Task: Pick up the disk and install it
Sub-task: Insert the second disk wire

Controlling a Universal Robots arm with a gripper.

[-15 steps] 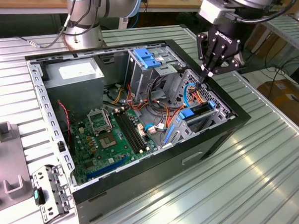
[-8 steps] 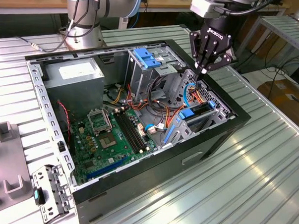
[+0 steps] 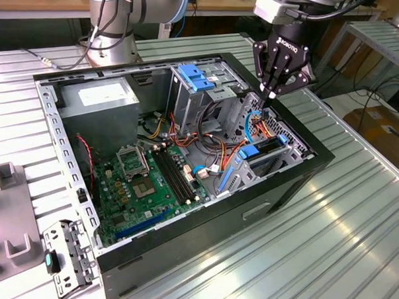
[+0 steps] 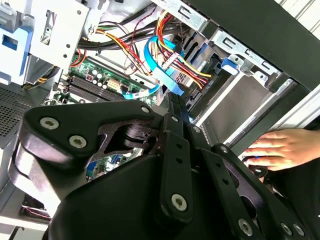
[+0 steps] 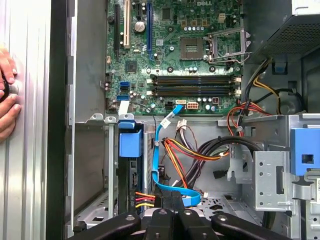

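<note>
The drive bay (image 3: 268, 159) is crowded: the blue cable (image 5: 159, 165) loops just beside it, and bundled red, orange and yellow power wires (image 5: 185, 152) cross next to that cable. Beyond the wires from the bay, the floor over the motherboard (image 3: 148, 180) lies open from above. A person's hand (image 5: 7, 95) rests outside the case wall nearest the bay.

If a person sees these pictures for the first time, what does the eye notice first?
Probably the black gripper, hanging over the open computer case near the drive bay at the exterior view's right. Next, the green motherboard on the case floor, and the bright blue cable in the first wrist view.
</note>
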